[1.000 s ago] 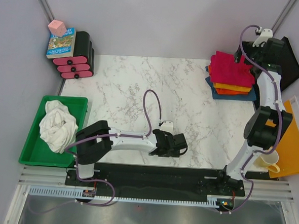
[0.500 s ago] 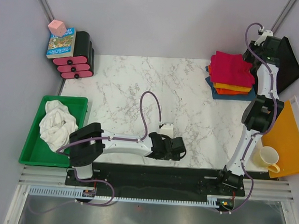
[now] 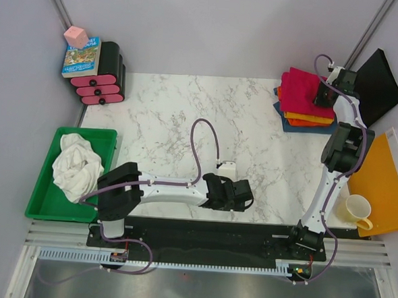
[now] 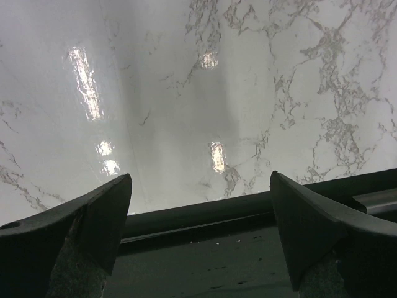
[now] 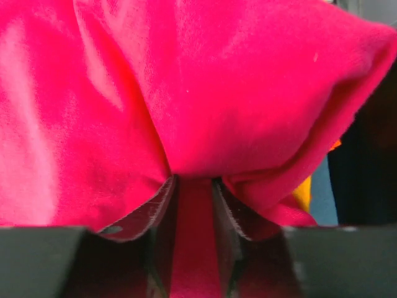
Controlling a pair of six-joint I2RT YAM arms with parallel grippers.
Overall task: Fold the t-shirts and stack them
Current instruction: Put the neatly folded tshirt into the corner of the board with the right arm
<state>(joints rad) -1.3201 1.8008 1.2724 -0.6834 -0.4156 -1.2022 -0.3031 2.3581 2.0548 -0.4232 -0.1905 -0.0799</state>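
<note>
Red shirt point(image 3: 302, 91): tops the folded stack point(image 3: 307, 119) at the table's point(image 3: 181, 107) far right corner.
Right tool point(image 3: 322, 96): nipped narrowly onto a fold at the shirt's right edge, probably to square it.
Left tool point(image 3: 240, 194): spread wide, empty, parked near the front edge.
White shirt point(image 3: 76, 165): crumpled in tray point(image 3: 39, 200), not yet folded.

Bright cloth on a white, grey-veined marble counter point(image 3: 174, 120).
At the counter's far right corner: crimson t-shirt point(image 3: 302, 91) over yellow-orange t-shirt point(image 3: 312, 117), orange t-shirt point(image 3: 306, 122) and blue t-shirt point(image 3: 286, 122). Off its left edge, a white t-shirt point(image 3: 76, 165) in a green tray point(image 3: 40, 207); off its right edge, an orange board point(image 3: 385, 194) and pale yellow mug point(image 3: 353, 210).
</note>
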